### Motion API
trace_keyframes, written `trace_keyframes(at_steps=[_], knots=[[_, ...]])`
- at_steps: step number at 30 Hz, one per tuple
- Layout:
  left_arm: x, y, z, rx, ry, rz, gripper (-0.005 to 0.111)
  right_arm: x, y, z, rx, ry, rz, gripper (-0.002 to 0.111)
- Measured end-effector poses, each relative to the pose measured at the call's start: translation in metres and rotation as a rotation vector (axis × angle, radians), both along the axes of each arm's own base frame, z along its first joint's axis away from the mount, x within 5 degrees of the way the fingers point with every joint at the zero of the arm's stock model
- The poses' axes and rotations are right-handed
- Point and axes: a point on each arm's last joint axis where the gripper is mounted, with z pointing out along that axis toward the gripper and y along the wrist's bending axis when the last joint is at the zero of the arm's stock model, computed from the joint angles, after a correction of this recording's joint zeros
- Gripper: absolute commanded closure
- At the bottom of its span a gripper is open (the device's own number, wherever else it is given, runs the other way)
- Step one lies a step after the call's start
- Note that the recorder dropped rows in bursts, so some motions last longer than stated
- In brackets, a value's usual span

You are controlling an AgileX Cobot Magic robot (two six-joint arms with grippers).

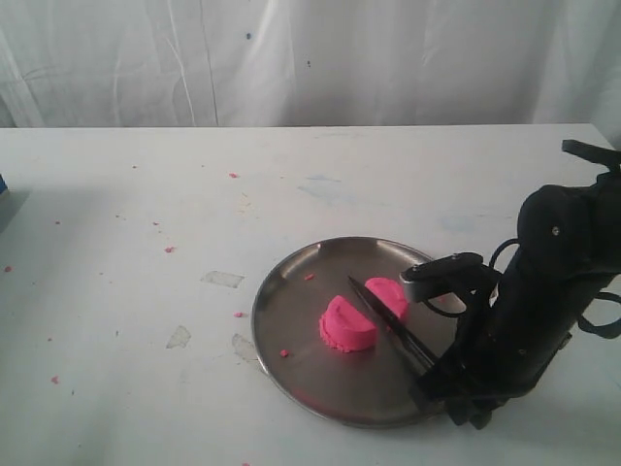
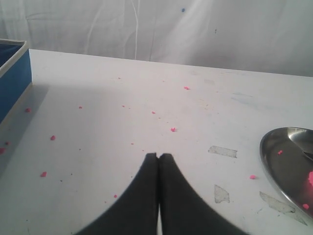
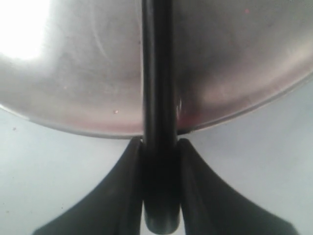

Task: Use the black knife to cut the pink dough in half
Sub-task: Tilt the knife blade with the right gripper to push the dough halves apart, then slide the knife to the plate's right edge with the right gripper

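Dough is seen already split: two bright pink half-round pieces of soft dough (image 1: 362,315) lie on the round steel plate (image 1: 291,291), one toward the plate's middle, the other just behind the blade. The long slim black knife with dark grey pointed blade (image 1: 388,325) is laid between the two halves, its tip resting near the gap. Its black handle is clamped by the right gripper (image 3: 159,147), jaws closed tight on both sides of it at the plate's rim. The left gripper (image 2: 158,159) is held over bare table, well apart from the plate, fingers pressed together with nothing between them.

Risks judged from here: a half could be dragged or stuck to the blade if the knife is lifted or drawn back carelessly, since soft dough tends to cling. The plate could be shoved or tipped if the handle is pressed down on its rim. The cut appears done; the halves look roughly even, though the far half is partly hidden.

Counts: two dough pieces, one knife, one plate, two grippers, one blue box (image 2: 12,81) at the table edge, many tiny pink crumbs (image 2: 173,129) scattered on table and plate.
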Motion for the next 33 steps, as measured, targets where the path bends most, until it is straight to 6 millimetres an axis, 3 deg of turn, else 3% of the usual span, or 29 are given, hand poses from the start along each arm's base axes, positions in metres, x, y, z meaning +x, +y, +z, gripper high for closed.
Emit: trace_keyframes(at_steps=[14, 33], knots=[[0.0, 0.0, 0.0, 0.0, 0.0, 0.0, 0.107, -0.018, 0.025, 0.0, -0.009, 0.026, 0.149, 0.108], [0.0, 0.0, 0.0, 0.0, 0.0, 0.0, 0.107, -0.019, 0.027, 0.001, -0.01, 0.03, 0.202, 0.108]])
